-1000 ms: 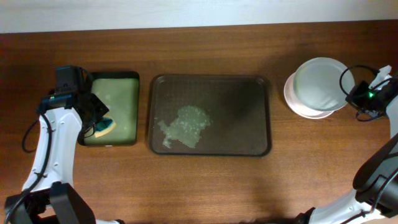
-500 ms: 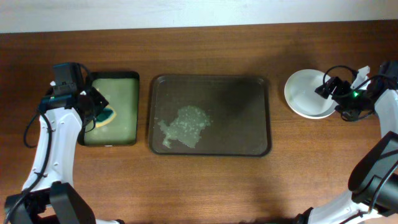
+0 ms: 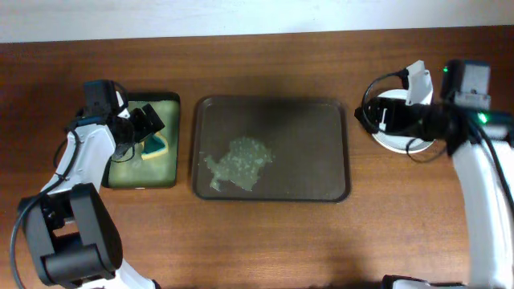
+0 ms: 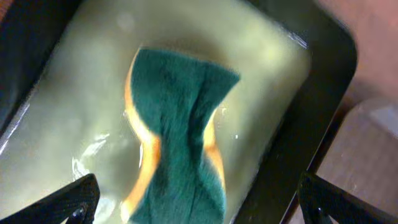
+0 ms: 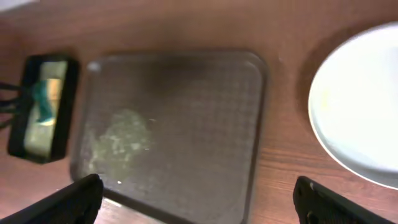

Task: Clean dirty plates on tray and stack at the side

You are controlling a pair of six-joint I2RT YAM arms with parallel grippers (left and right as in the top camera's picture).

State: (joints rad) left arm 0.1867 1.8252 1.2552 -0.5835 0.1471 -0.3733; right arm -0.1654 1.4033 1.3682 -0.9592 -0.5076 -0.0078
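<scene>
The dark brown tray (image 3: 321, 128) lies mid-table with no plate on it, only a pale foamy smear (image 3: 238, 164). The white plates (image 3: 390, 140) sit stacked on the table right of the tray, partly hidden under my right arm. In the right wrist view the top plate (image 5: 364, 118) looks clean. My right gripper (image 3: 368, 114) hovers open and empty by the stack's left edge, facing the tray (image 5: 180, 118). My left gripper (image 3: 149, 120) is open above a green-and-yellow sponge (image 4: 177, 143) lying loose in the small tray.
A small black tray (image 3: 143, 180) holding greenish liquid stands left of the brown tray, with the sponge (image 3: 155, 146) in it. The right wrist view shows it at far left (image 5: 62, 68). Bare wooden table surrounds everything.
Left gripper opened and let go of the sponge in the small tray. Right gripper set a plate on the stack, opened, then swung left over it.
</scene>
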